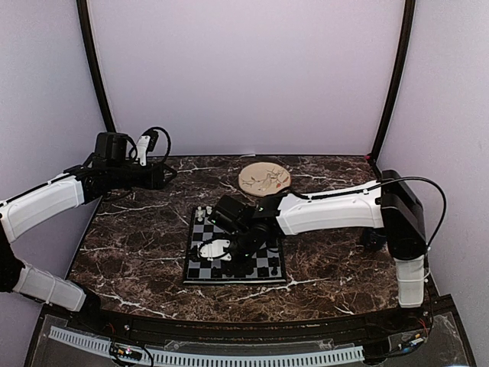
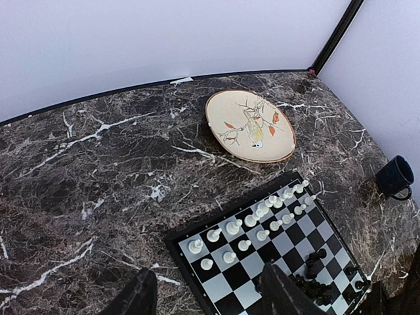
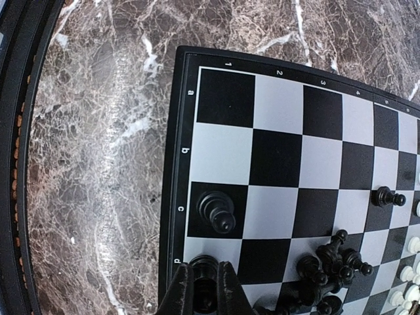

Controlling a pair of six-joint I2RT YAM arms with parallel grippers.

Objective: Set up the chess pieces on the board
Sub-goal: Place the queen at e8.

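Dark marble veined with white forms the table (image 1: 130, 252). From above, the board (image 1: 195, 271) lies near the front middle, with a beige plate (image 1: 264, 179) near its far right corner. The right arm (image 1: 328, 212) stretches leftward over the board and hides much of it. A few white pieces (image 1: 203, 214) show at the far left corner. The left arm (image 1: 46, 202) is raised over the table's left side, well apart from the board.

In the left wrist view, the left gripper (image 2: 210, 295) hangs high, its fingers (image 2: 141, 295) spread wide with nothing between them. Below, the white pieces stand in two rows along the board edge nearest the plate. The black pieces (image 2: 315, 275) sit bunched at the opposite side; whether each is upright cannot be told. A dark blue mug (image 2: 396, 176) stands on the marble to the right, apart from the board.

In the right wrist view, the right gripper (image 3: 205, 289) is down at the board's edge column, clamped on a black piece (image 3: 205, 266) on the first square of row d. A second black piece (image 3: 216, 211) stands upright just beside it, on the dark first square of row c. Further in, a black pawn (image 3: 387, 197) stands upright, and the bunched black pieces crowd together near the lower right.
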